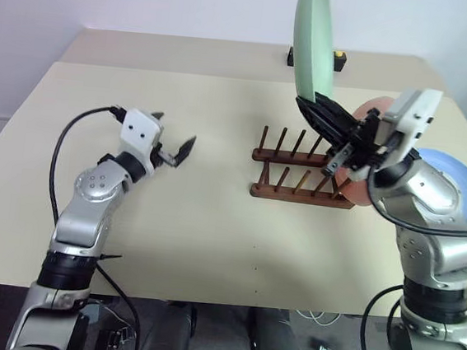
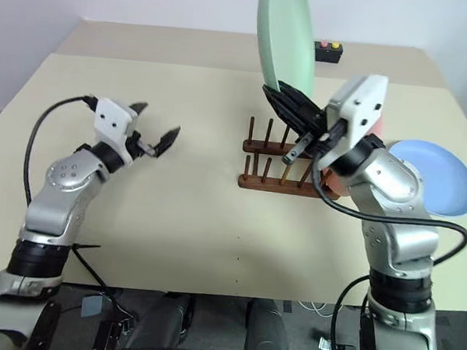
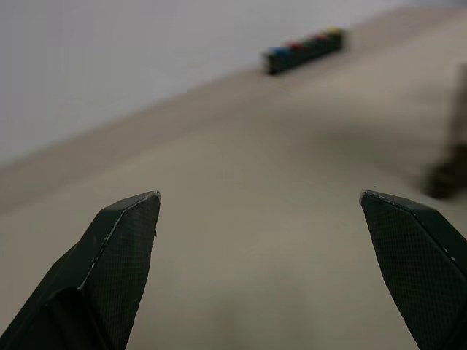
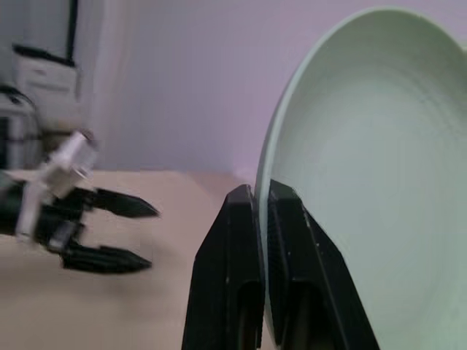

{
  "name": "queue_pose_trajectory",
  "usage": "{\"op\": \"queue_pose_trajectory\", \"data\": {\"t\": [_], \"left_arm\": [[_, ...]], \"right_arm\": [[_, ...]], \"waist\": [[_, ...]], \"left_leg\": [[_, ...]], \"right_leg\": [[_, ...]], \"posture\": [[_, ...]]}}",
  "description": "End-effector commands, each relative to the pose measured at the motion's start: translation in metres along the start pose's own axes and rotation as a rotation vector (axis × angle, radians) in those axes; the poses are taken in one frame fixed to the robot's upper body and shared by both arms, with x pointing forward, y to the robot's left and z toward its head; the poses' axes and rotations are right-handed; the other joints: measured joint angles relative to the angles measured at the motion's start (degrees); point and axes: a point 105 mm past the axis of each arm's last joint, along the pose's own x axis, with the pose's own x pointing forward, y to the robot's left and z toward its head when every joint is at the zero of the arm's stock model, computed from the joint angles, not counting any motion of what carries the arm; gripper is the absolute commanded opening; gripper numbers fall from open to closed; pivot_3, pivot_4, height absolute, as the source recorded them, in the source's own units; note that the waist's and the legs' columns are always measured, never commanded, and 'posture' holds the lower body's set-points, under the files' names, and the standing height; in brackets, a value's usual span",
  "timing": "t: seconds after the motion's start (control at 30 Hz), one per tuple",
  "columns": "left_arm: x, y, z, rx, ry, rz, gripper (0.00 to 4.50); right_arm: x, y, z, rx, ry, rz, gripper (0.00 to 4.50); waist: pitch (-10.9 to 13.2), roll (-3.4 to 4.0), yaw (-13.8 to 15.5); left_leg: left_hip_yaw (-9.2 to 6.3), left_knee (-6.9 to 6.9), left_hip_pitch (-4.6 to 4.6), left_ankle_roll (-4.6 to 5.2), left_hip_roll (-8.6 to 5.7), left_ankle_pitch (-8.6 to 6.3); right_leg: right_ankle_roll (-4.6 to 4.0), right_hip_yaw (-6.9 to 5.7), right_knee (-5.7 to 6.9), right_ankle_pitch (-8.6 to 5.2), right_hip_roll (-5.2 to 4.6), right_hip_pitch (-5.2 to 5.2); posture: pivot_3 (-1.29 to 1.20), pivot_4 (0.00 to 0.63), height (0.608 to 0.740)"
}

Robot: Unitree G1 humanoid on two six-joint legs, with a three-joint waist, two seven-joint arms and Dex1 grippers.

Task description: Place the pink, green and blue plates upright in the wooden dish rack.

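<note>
- The right gripper point(image 1: 317, 99), upper right of centre in the left eye view, has its fingers point(image 4: 241, 240) clamped on the lower rim of the green plate point(image 1: 313, 38), held on edge above the table point(image 1: 170, 235).
- The wooden dish rack point(image 1: 300, 175) sits just below it, right of centre.
- The pink plate point(image 1: 372, 110) lies behind the right arm; the blue plate point(image 1: 456, 184) lies flat at the right edge.
- The left gripper point(image 1: 176, 149) hangs spread wide and empty, left of centre.
</note>
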Motion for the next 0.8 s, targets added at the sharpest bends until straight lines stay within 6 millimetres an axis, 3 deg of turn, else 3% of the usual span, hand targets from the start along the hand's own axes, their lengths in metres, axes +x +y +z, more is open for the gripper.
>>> {"op": "queue_pose_trajectory", "data": {"t": [0.03, 0.27, 0.8], "left_arm": [[-0.008, -0.021, 0.009, -0.013, -0.032, -0.149, 4.48], [-0.02, -0.054, -0.012, -0.062, 0.07, -0.338, 4.48], [-0.017, -0.058, -0.015, -0.054, 0.082, -0.333, 4.48]], "right_arm": [[-0.007, 0.006, 0.017, 0.073, -0.039, 0.011, 0.0], [-0.022, 0.003, 0.018, 0.235, -0.05, -0.034, 0.0], [-0.036, -0.006, -0.002, 0.378, 0.004, -0.092, 0.0]], "waist": [[0.0, 0.03, -0.1], [0.0, 0.03, 0.0], [0.0, 0.03, 0.1]], "left_leg": [[0.01, 0.0, 0.01, 0.0, 0.0, 0.0], [0.02, 0.02, -0.01, 0.01, 0.0, -0.01], [0.03, 0.04, 0.0, 0.02, 0.0, 0.0]], "right_leg": [[0.0, 0.01, 0.0, 0.0, 0.0, 0.01], [0.01, 0.0, -0.03, 0.0, -0.01, 0.02], [0.01, 0.0, -0.03, 0.0, 0.0, 0.02]], "posture": [[0.0, 0.15, 0.74], [0.0, 0.15, 0.74], [0.0, 0.15, 0.74]]}}
